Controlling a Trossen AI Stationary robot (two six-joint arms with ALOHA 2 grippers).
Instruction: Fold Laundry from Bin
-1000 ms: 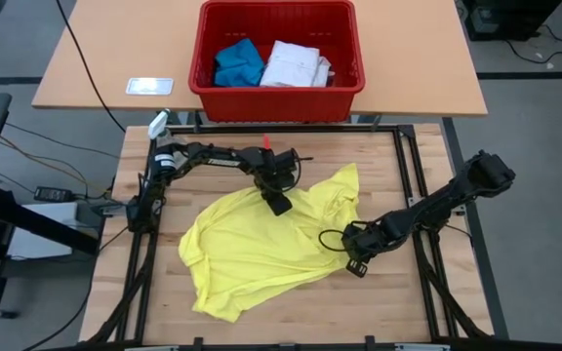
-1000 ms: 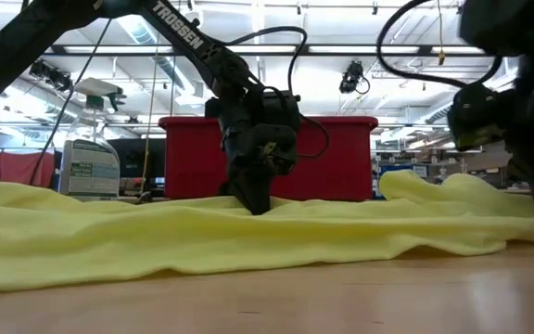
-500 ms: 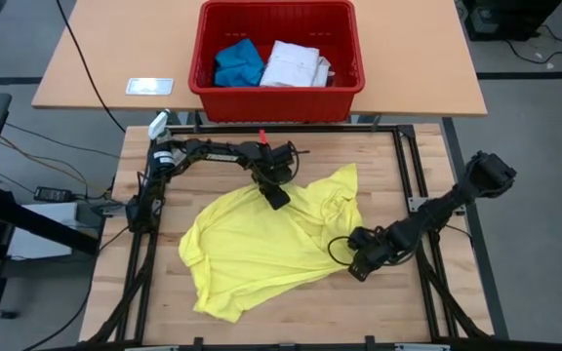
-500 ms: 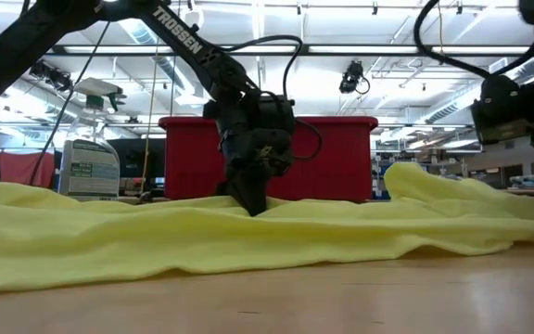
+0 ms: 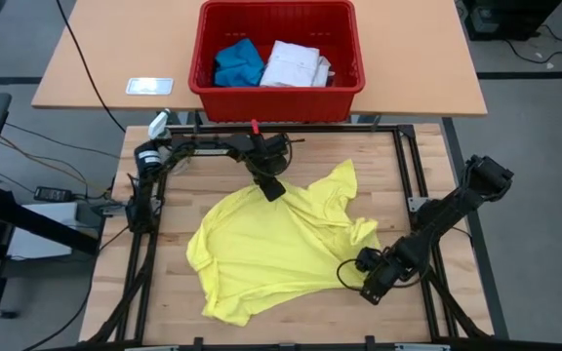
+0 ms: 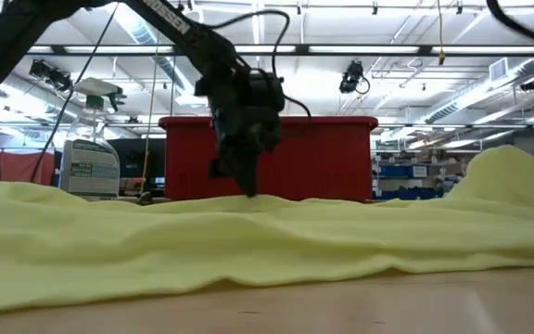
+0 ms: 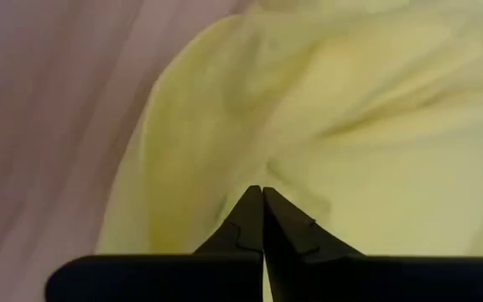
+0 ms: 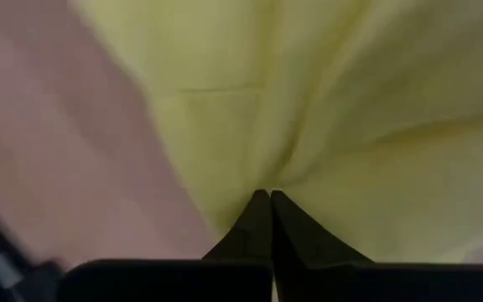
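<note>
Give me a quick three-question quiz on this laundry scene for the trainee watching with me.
1. True or false: both claws are shut on the yellow T-shirt.
2. Which pieces lie in the red bin? A) blue and white B) only yellow C) nothing
3. Fill in: the right claw grips the shirt at its edge nearest the table's ____ side.

Key
1. True: the left claw pinches the edge nearest the bin, the right claw the opposite corner.
2. A: the blue piece and white shirt.
3. Right.
</note>
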